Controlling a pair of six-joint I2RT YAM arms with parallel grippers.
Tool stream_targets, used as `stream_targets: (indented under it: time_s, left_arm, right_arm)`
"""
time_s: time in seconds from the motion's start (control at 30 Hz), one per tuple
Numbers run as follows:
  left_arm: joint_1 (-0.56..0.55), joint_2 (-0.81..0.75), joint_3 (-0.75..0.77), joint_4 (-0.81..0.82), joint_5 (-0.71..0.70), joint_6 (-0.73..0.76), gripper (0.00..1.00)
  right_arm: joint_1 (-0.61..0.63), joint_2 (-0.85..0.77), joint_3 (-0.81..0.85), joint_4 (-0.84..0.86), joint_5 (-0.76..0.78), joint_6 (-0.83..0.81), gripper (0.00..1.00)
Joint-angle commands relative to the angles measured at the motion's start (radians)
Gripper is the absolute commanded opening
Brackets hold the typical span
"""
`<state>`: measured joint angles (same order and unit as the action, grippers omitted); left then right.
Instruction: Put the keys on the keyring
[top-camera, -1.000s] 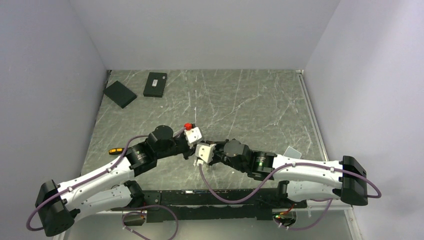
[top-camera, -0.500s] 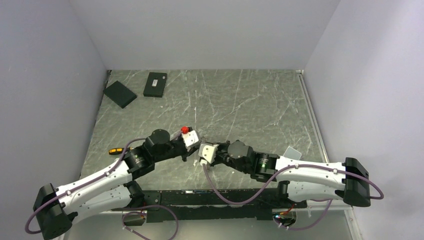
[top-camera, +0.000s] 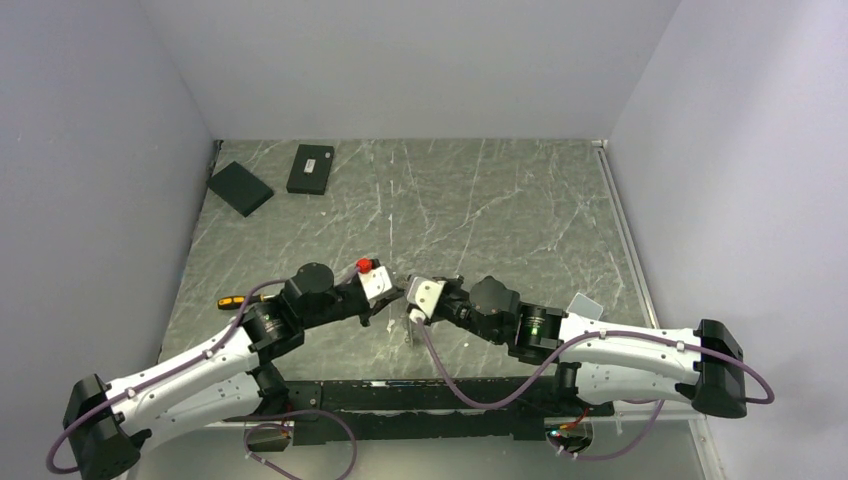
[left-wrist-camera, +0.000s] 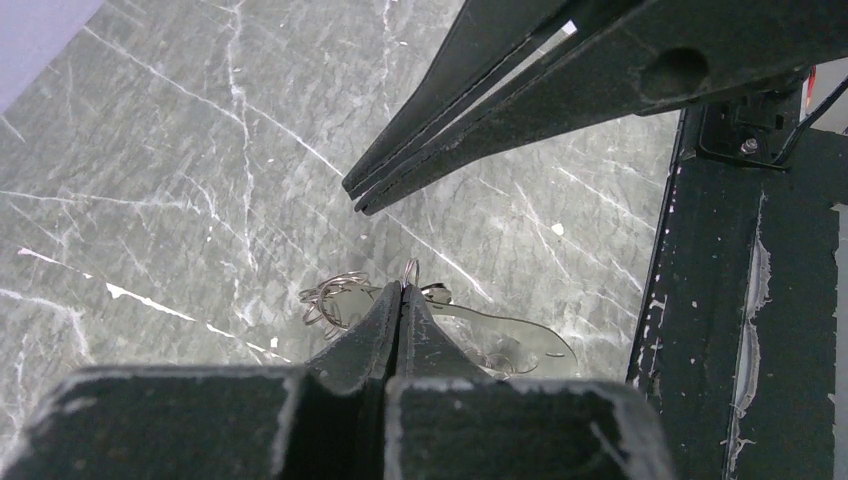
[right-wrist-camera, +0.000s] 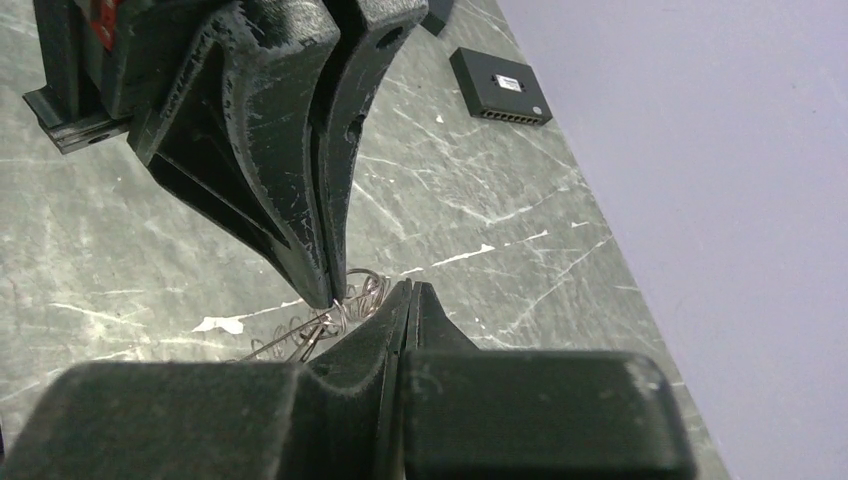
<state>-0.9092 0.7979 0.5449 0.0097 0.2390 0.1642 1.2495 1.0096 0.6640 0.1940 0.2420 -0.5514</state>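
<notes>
A tangle of thin wire rings, the keyring (left-wrist-camera: 334, 293), is held up over the marble table with a flat grey key (left-wrist-camera: 520, 335) beside it. My left gripper (left-wrist-camera: 402, 290) is shut, and a small wire loop of the keyring sticks out between its tips. The right wrist view shows the same pinch on the keyring (right-wrist-camera: 355, 297) by the left fingers (right-wrist-camera: 300, 190). My right gripper (right-wrist-camera: 410, 290) is shut with nothing seen in it, just right of the rings. In the top view, left gripper (top-camera: 393, 300) and right gripper (top-camera: 408, 303) meet tip to tip and hide the rings.
Two black boxes (top-camera: 240, 187) (top-camera: 311, 168) lie at the back left; one shows in the right wrist view (right-wrist-camera: 500, 85). An orange-and-black tool (top-camera: 232, 300) lies at the left edge. A small grey piece (top-camera: 583, 303) lies on the right. The black base rail (left-wrist-camera: 750, 300) runs close by.
The left wrist has drawn back toward the near left. The right wrist has shifted right and slightly away. The fingertips stay close together over the rings.
</notes>
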Motion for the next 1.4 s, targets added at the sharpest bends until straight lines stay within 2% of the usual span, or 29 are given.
stream_targets:
  time_s: [0.0, 0.07, 0.13, 0.23, 0.3, 0.43, 0.6, 0.8, 0.93, 1.03, 1.23, 1.37]
  left_arm:
    - [-0.003, -0.049, -0.009, 0.065, 0.010, 0.003, 0.00]
    - [-0.003, -0.079, -0.027, 0.083, 0.008, -0.003, 0.00]
    - [-0.003, -0.115, -0.055, 0.119, 0.011, -0.013, 0.00]
    - [-0.003, -0.178, -0.089, 0.160, 0.022, -0.022, 0.00]
    - [-0.002, -0.218, -0.097, 0.167, 0.029, -0.015, 0.00]
    - [-0.003, -0.288, -0.098, 0.179, 0.060, -0.010, 0.00]
    - [-0.002, -0.357, -0.098, 0.191, 0.097, -0.020, 0.00]
    - [-0.003, -0.385, -0.110, 0.229, 0.115, -0.053, 0.00]
    - [-0.003, -0.393, -0.119, 0.255, 0.115, -0.068, 0.00]
    - [-0.003, -0.385, -0.115, 0.258, 0.121, -0.067, 0.00]
    - [-0.003, -0.354, -0.109, 0.271, 0.144, -0.068, 0.00]
    - [-0.002, -0.342, -0.111, 0.275, 0.162, -0.069, 0.00]
  right_arm:
    - [-0.012, -0.010, 0.002, 0.079, 0.019, 0.055, 0.00]
    - [-0.036, -0.026, -0.013, 0.090, -0.004, 0.096, 0.02]
    - [-0.077, -0.053, -0.023, 0.093, -0.058, 0.158, 0.15]
    - [-0.124, -0.112, -0.049, 0.106, -0.217, 0.218, 0.27]
    - [-0.145, -0.161, -0.085, 0.141, -0.334, 0.238, 0.31]
    - [-0.179, -0.203, -0.110, 0.162, -0.499, 0.269, 0.31]
    - [-0.188, -0.180, -0.095, 0.161, -0.555, 0.281, 0.29]
    - [-0.190, -0.139, -0.085, 0.189, -0.610, 0.289, 0.20]
    - [-0.190, -0.118, -0.078, 0.193, -0.644, 0.292, 0.20]
    - [-0.190, -0.106, -0.067, 0.180, -0.687, 0.297, 0.25]
    - [-0.190, -0.092, -0.060, 0.186, -0.718, 0.311, 0.43]
    - [-0.191, -0.091, -0.056, 0.187, -0.700, 0.300, 0.46]
